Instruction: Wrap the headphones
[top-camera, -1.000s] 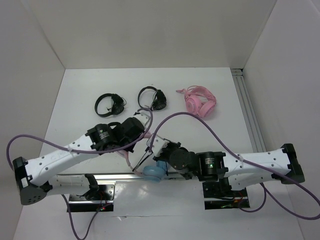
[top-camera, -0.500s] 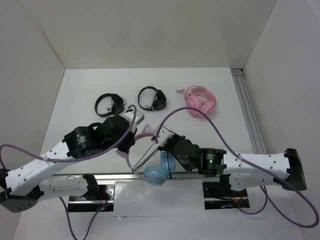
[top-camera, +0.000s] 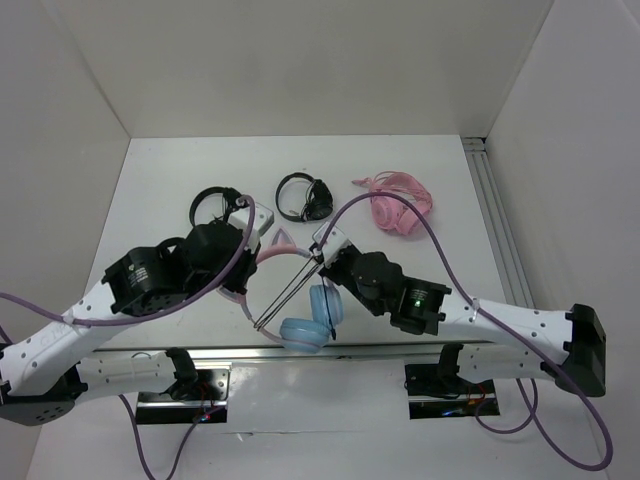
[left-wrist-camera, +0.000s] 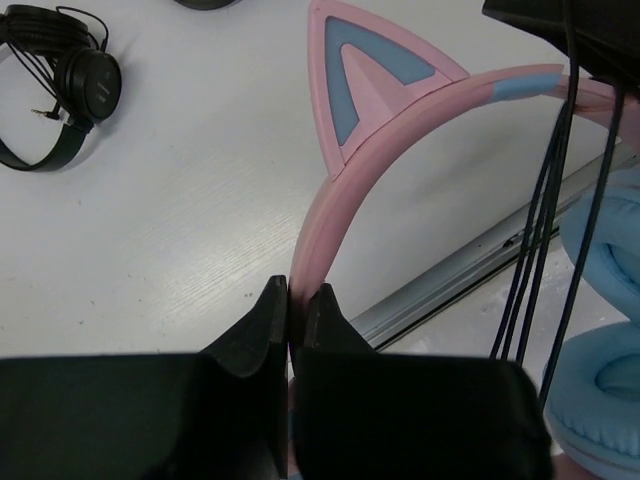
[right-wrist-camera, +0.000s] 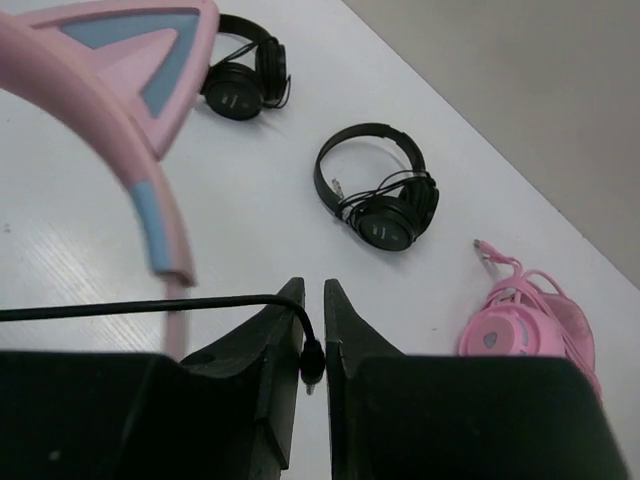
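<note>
The headphones have light blue ear cups (top-camera: 308, 330) and a thin pink headband (left-wrist-camera: 330, 215) with cat ears (left-wrist-camera: 362, 75). They are held above the table's near edge. My left gripper (left-wrist-camera: 297, 300) is shut on the headband, left of the cups. My right gripper (right-wrist-camera: 313, 300) is slightly open and opening at the plug end of the thin black cable (right-wrist-camera: 313, 357). The cable (top-camera: 295, 290) runs in several strands from the right gripper (top-camera: 322, 252) down across the headband toward the cups. In the left wrist view the strands (left-wrist-camera: 545, 200) hang beside a blue cup (left-wrist-camera: 605, 390).
Two black headphones (top-camera: 218, 208) (top-camera: 305, 196) lie at mid table, and all-pink cat-ear headphones (top-camera: 400, 205) lie to their right. A metal rail (top-camera: 200, 352) runs along the near edge. White walls enclose the table.
The left arm has lifted, carrying the headphones. The right gripper pulled the cable back, away from the near edge, and the ear cups now hang lower left of it.
</note>
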